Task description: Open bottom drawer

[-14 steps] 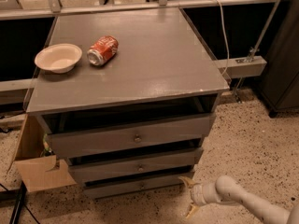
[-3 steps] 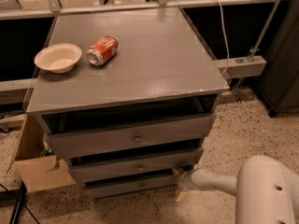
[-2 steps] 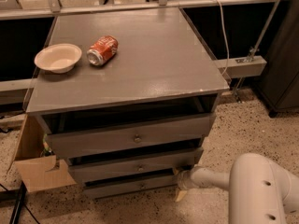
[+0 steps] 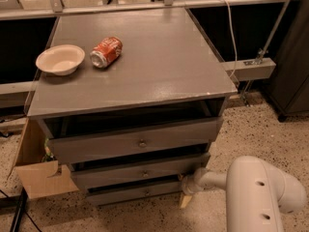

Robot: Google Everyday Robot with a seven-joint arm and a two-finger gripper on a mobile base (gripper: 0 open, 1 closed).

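Sitting right of the bottom drawer [image 4: 133,192], your gripper [image 4: 185,184] is partly hidden; it is open and grips nothing.

Cabinet top [image 4: 159,66]: flat grey surface, carries 2 things, both on its left part as seen. Cream bowl [image 4: 60,59] sits upright near the left edge. Red soda can [image 4: 106,51] lies on its side just right of the bowl, silver end twd the bowl; the two are close but not touching.

Speckled floor [image 4: 251,129] carries the cabinet itself, plus a cardboard box [image 4: 41,178] standing against the cabinet's left side. My gripper [image 4: 186,184] is low, just above the floor, at the right end of the bottom drawer [image 4: 130,193].
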